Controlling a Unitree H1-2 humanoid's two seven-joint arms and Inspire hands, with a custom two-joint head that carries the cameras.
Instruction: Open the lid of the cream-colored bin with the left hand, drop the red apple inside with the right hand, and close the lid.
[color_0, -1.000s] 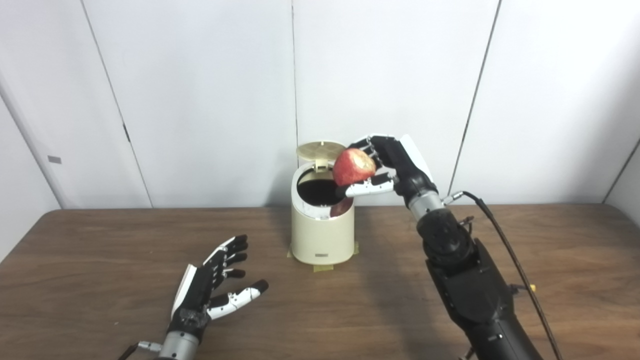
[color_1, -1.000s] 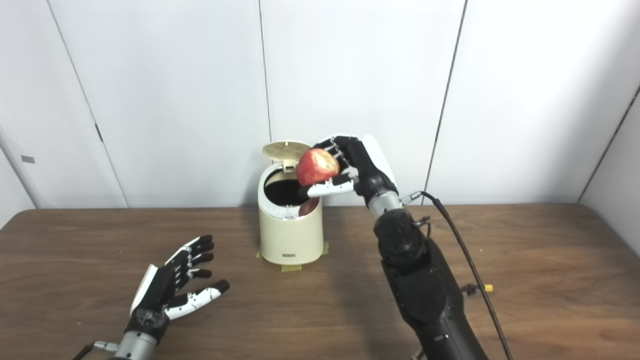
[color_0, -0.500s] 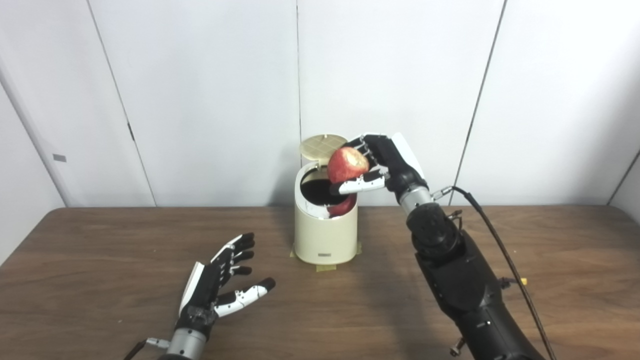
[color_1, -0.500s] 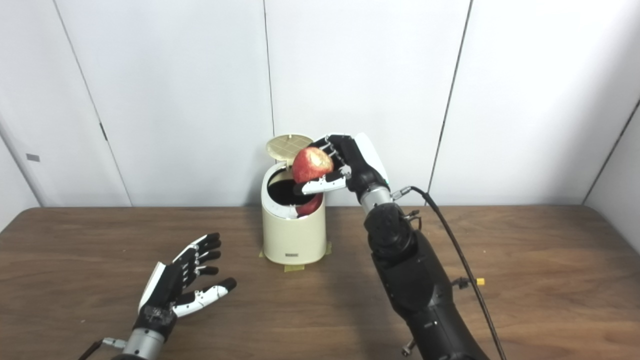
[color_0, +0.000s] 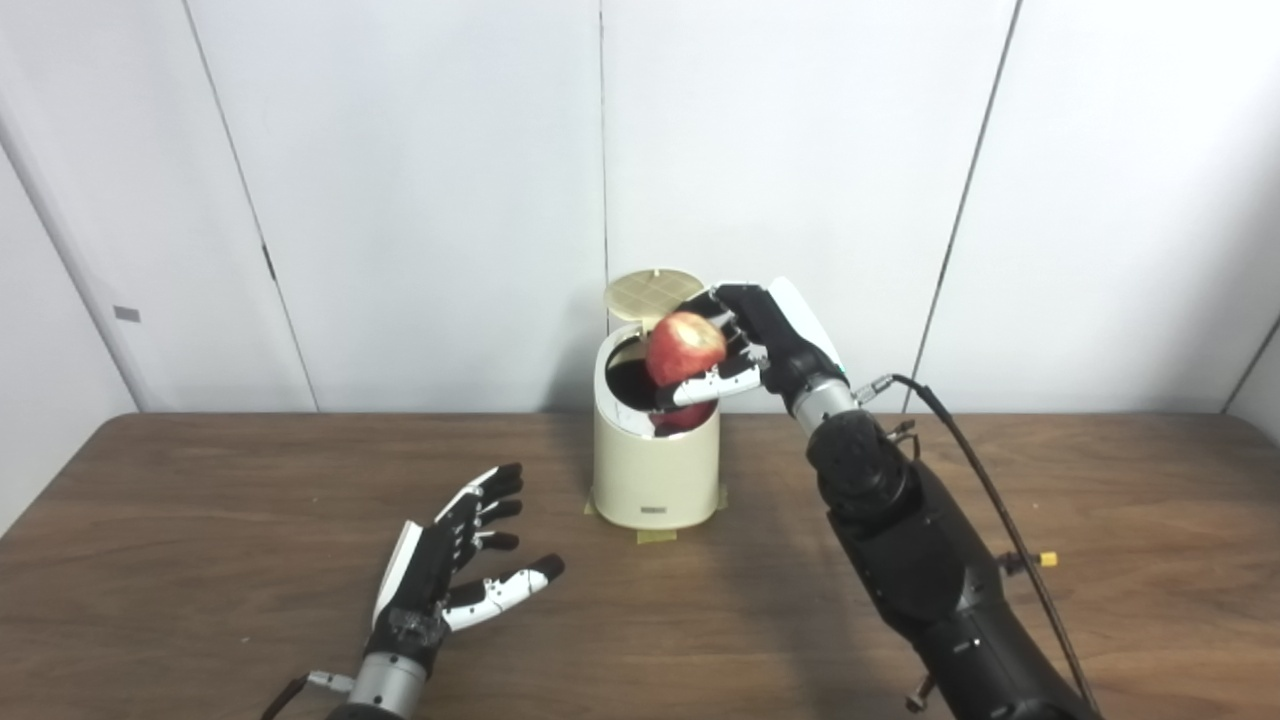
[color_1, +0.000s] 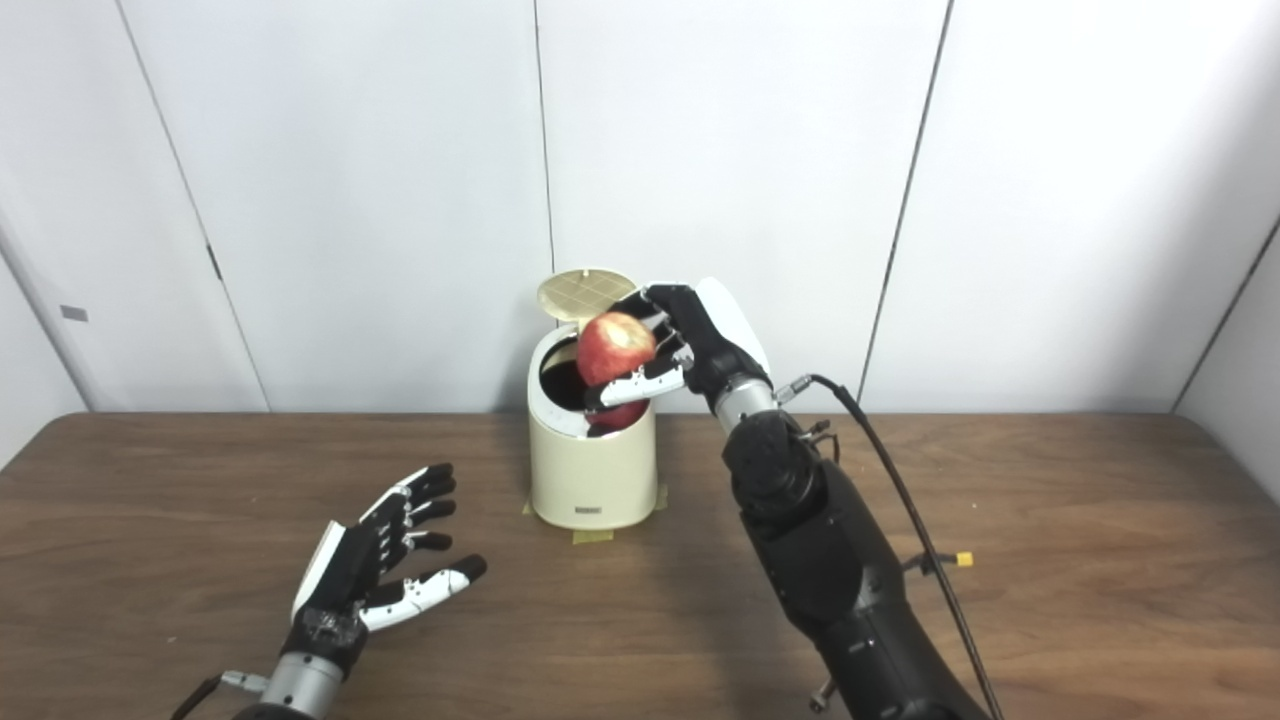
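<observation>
Left robot hand (color_0: 445, 580) low over the brown wooden bench (color_0: 200, 560), fingers spread, holding nothing. Cream-colored round bin (color_0: 655, 470) near the white wall, ribbed lid (color_0: 650, 292) upright. Right robot hand (color_0: 745, 340) grasps the red apple (color_0: 684, 347) over the opening. Black cable (color_0: 985, 480) trails right.
</observation>
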